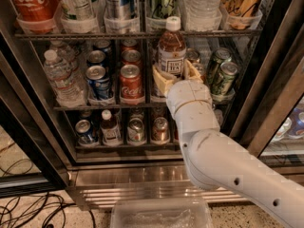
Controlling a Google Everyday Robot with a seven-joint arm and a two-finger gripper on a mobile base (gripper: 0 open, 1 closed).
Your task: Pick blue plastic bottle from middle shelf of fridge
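The blue plastic bottle [172, 51], filled with amber-brown liquid, has a white cap and a white label. It stands upright in front of the cans, its cap level with the rack above. My gripper [176, 76] is shut on the bottle's lower part, one tan finger [161, 81] on its left and the other on its right. The bottle is held above the middle shelf [95, 107], at the open front of the fridge [266, 99]. My white arm hides the bottle's base and part of the shelf.
On the middle shelf are water bottles [59, 77], blue cans [98, 79], red Coca-Cola cans [130, 82] and green cans [222, 77]. A small white-capped brown bottle [110, 128] stands on the shelf below. A clear plastic bin [161, 215] and cables [28, 208] lie on the floor.
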